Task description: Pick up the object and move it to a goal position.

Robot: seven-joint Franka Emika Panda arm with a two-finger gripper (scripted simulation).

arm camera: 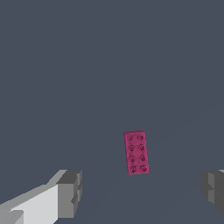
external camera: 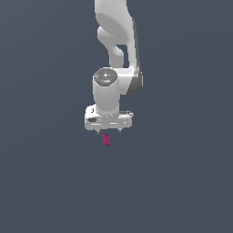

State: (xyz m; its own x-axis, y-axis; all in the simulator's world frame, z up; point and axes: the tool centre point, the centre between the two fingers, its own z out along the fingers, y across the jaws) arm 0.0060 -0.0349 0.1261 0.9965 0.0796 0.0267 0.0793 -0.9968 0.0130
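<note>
The object, a tiny magenta-pink studded brick, lies flat on the dark grey floor just below the white hand in the exterior view. In the wrist view the object lies with its long side running away from the camera, studs up. My gripper hovers above it, open, with nothing between the fingers. In the wrist view, the gripper shows one grey fingertip on one side and the other at the picture's edge. The brick lies apart from both fingertips, a little beyond the line between them.
The white arm rises behind the hand toward the top of the exterior view. A plain dark grey floor lies all around the brick. No goal marker shows in either view.
</note>
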